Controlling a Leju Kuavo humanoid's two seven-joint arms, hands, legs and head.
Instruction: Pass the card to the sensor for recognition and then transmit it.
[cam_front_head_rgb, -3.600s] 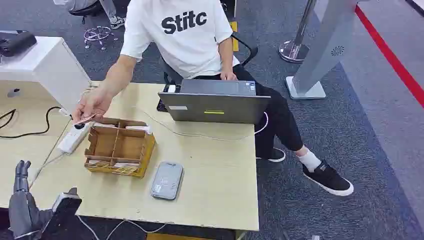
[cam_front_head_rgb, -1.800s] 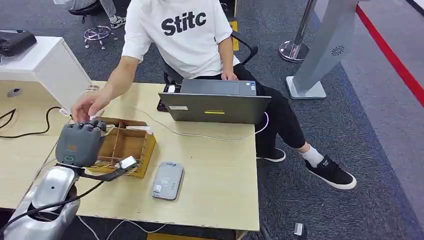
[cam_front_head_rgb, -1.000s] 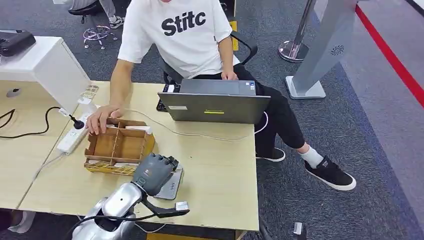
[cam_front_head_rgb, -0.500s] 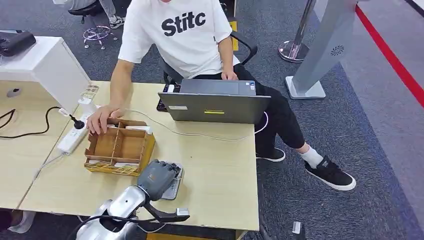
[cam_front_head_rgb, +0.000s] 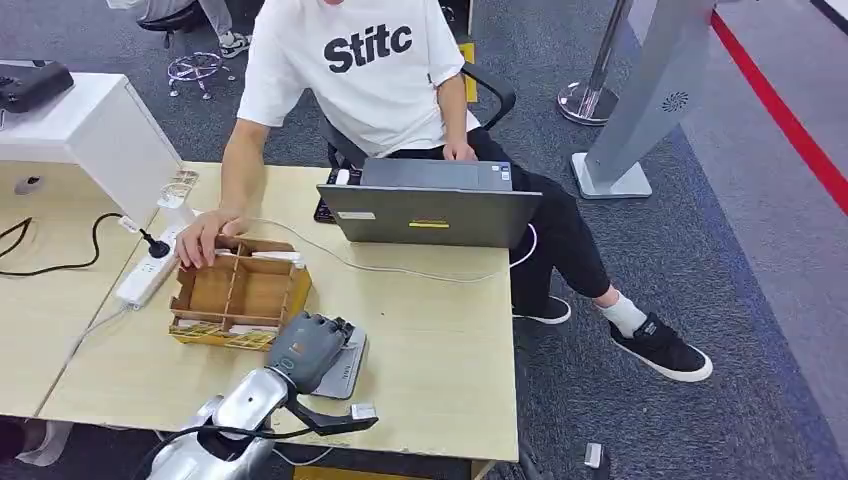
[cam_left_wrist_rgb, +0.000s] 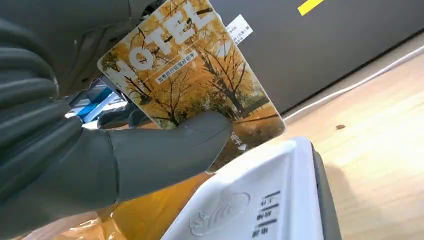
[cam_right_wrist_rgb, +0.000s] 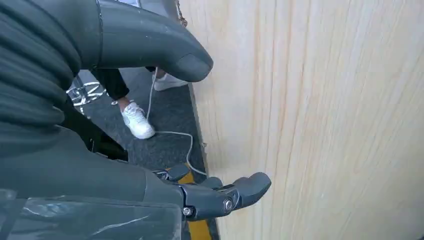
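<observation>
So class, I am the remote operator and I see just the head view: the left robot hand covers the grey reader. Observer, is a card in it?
Observer: Yes. In the left wrist view the left robot hand pins a card under its thumb.
Operator: What is on the card?
Observer: Yellow autumn trees and the word HOTEL.
Operator: Is it touching the sensor?
Observer: I cannot tell; the card's lower corner hangs just above the white sensor.
Operator: And the right robot hand?
Observer: The right robot hand is open, holding nothing, beside the table edge.
</observation>
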